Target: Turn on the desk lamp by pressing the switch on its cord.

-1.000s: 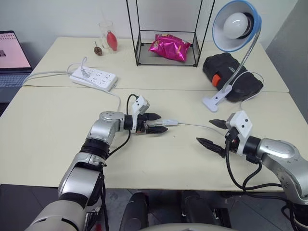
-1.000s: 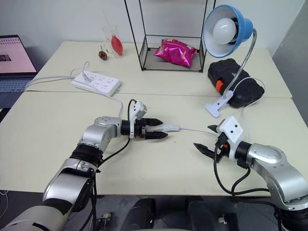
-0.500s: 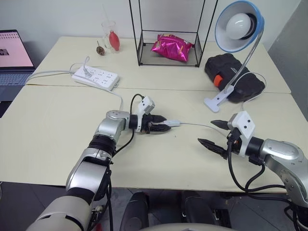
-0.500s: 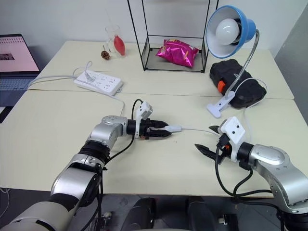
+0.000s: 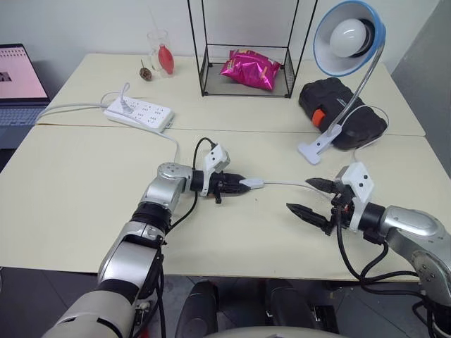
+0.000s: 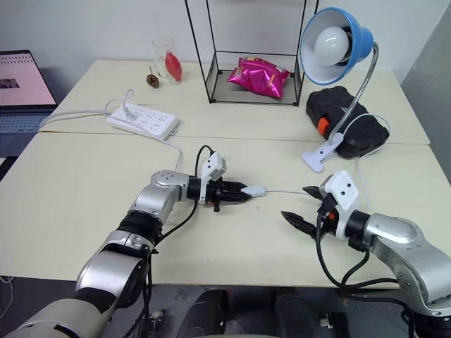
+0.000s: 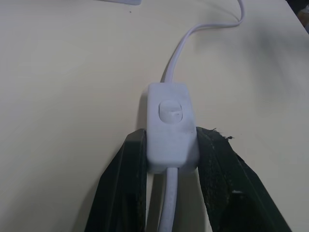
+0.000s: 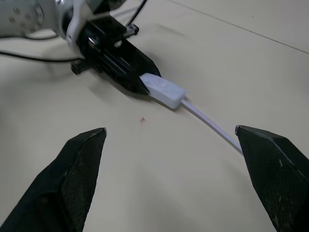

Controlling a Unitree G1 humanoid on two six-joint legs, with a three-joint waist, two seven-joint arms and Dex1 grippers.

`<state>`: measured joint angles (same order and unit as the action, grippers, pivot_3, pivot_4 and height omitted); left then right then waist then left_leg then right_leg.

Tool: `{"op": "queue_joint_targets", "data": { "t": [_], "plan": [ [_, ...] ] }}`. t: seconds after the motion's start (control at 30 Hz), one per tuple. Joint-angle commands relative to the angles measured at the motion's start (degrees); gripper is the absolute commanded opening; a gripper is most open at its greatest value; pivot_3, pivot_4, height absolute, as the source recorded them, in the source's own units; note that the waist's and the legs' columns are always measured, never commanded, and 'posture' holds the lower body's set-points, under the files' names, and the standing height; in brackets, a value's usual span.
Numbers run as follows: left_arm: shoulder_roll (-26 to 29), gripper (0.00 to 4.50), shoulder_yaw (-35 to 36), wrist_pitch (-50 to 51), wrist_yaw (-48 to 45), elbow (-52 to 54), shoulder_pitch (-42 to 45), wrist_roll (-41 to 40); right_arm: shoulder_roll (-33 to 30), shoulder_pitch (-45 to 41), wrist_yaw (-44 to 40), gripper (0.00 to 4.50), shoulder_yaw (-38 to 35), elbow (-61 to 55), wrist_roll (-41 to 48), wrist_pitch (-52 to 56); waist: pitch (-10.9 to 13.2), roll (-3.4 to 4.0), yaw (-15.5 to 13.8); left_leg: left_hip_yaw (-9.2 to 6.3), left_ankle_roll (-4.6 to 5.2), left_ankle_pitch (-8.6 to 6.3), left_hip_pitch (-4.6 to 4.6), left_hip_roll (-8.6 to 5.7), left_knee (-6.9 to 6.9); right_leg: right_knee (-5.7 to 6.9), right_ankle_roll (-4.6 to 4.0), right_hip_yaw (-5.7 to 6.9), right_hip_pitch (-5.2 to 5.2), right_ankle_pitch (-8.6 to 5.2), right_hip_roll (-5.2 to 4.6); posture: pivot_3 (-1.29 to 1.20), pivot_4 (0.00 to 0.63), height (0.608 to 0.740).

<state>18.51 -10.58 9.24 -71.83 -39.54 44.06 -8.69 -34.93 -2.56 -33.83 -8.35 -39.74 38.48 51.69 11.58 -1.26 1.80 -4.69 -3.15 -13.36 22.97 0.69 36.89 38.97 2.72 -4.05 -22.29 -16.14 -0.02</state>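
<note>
Looking along my left wrist, part of the switch [image 7: 169, 126] is hidden: its near end sits sunk between my two black fingers [image 7: 126, 193], and the cord [image 7: 167, 205] leaving that end is cut off at the frame's edge. From the head views the switch is small, and I cannot make out which way its rocker is tipped. The lamp's bulb reads white, but I cannot tell whether it is lit.

My left gripper [image 5: 234, 184] has its fingers clamped on the switch, one pad on each long side, with the rocker face turned up and bare between them. The switch lies on the bench [image 5: 84, 183] near its middle, its free end poking out past my fingertips toward my right arm. From there the thin white cord runs on across the bench toward the desk lamp [image 5: 347, 42], which stands at the far right with its white clamp base beside a black case [image 5: 342, 109].

My right gripper [image 5: 309, 197] hangs above the bench, near the switch but apart from it, with its fingers [image 8: 77, 169] spread wide and nothing between them. The cord passes by one of those fingertips; whether it touches, I cannot tell.
</note>
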Motion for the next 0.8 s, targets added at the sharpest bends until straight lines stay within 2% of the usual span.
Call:
{"op": "queue_joint_targets", "data": {
  "t": [0.03,0.2,0.4,0.8],
  "plan": [
    [0.72,1.11,2.49,0.11,2.48,11.27,-2.01,-2.12,8.08,2.08,8.43,4.5,-2.78,-2.5,9.44,5.02,-0.01,-0.01,0.0,-0.01,0.0,0.0,0.0,0.01,-0.01,0.0,0.0,0.0,0.0,0.0,0.0,0.0,0.15,0.74],
    [0.93,1.11,3.15,3.0,6.33,23.39,-6.62,-2.96,18.39,4.06,20.26,4.5,-4.56,-0.93,18.3,8.9,-0.02,0.0,0.01,-0.01,0.0,0.0,-0.01,0.03,0.0,0.02,-0.05,-0.03,0.0,0.03,-0.03,0.0,0.15,0.74],
    [1.16,1.11,2.05,7.75,10.51,32.71,-9.87,-3.35,30.16,-1.83,34.09,4.5,-3.94,5.27,24.59,8.69,-0.03,0.01,0.26,0.0,0.01,0.01,-0.08,0.08,0.03,0.05,0.03,-0.05,0.01,0.04,0.05,0.0,0.15,0.74],
    [1.76,1.11,1.07,14.92,13.58,39.31,-10.65,-4.33,37.12,-10.18,43.81,4.5,-4.17,14.47,32.54,4.21,-0.03,0.03,0.33,0.02,0.01,0.0,0.0,0.07,-0.09,-0.03,-0.02,-0.04,-0.05,0.04,0.06,0.0,0.15,0.74]
  ]
}}
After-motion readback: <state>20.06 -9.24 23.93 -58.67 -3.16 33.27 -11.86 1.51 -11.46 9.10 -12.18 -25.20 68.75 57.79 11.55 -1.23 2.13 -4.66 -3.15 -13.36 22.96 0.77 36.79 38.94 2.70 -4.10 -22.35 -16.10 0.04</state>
